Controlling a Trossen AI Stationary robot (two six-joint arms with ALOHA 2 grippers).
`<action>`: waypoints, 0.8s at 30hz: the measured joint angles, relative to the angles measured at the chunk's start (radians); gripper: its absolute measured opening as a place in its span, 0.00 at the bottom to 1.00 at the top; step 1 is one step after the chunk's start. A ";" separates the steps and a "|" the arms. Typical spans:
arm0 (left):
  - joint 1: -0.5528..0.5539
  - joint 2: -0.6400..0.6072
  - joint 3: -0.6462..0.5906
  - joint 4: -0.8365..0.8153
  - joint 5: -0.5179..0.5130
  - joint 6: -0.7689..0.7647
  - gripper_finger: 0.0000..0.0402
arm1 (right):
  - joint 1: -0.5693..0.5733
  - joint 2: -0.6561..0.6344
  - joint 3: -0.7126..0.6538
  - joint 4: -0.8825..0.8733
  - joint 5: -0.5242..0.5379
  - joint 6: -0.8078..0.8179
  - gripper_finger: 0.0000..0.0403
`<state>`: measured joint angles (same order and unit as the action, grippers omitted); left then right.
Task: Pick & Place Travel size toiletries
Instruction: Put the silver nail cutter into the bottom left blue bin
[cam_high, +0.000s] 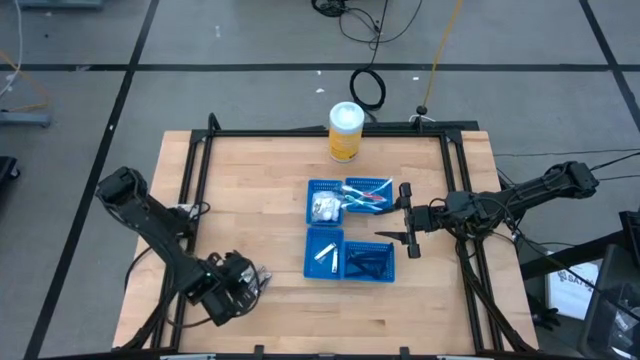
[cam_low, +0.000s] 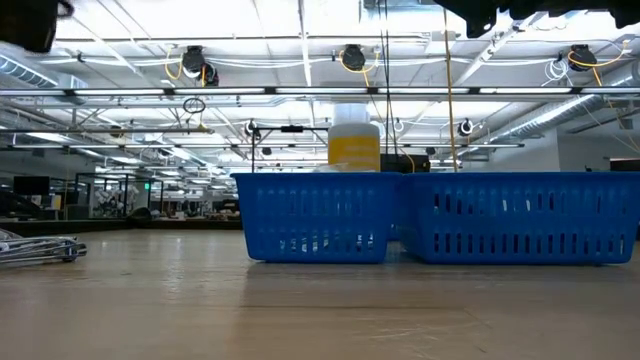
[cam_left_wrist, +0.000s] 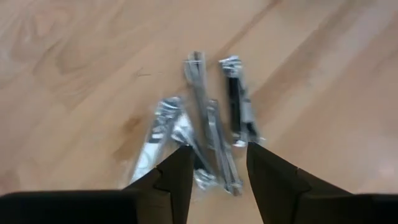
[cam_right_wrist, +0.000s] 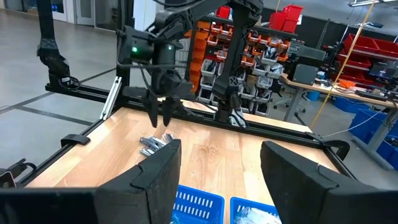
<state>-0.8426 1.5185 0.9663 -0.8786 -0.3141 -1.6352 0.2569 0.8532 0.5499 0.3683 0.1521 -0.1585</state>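
Observation:
Several silvery wrapped toiletries (cam_left_wrist: 205, 137) lie in a loose pile flat on the wooden table near its front left; the pile also shows in the high view (cam_high: 263, 275), the low view (cam_low: 40, 248) and the right wrist view (cam_right_wrist: 154, 143). My left gripper (cam_left_wrist: 217, 155) hangs just above the pile, pointing steeply down, fingers open with the packets showing between them. From the right wrist view my left gripper (cam_right_wrist: 160, 119) stands clear of them. My right gripper (cam_high: 405, 215) waits open and level beside the blue trays' right side.
A block of blue mesh trays (cam_high: 312, 268) sits mid-table, holding white items, toothbrushes and dark sticks. A yellow canister with a white lid (cam_high: 345, 132) stands at the far edge. A black frame (cam_high: 195, 170) runs along the table's sides. Bare wood lies between pile and trays.

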 joint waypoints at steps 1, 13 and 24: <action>-0.003 0.000 -0.015 0.005 0.000 -0.015 0.35 | 0.000 0.000 0.000 0.000 0.000 0.000 0.52; -0.005 0.000 -0.200 0.167 0.092 -0.057 0.34 | 0.000 0.000 0.000 -0.004 0.000 -0.001 0.52; -0.006 -0.005 -0.316 0.252 0.048 -0.090 0.34 | 0.000 0.000 0.000 -0.003 0.000 -0.001 0.52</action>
<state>-0.8486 1.5139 0.6504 -0.6262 -0.2665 -1.7251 0.2569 0.8532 0.5495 0.3656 0.1520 -0.1597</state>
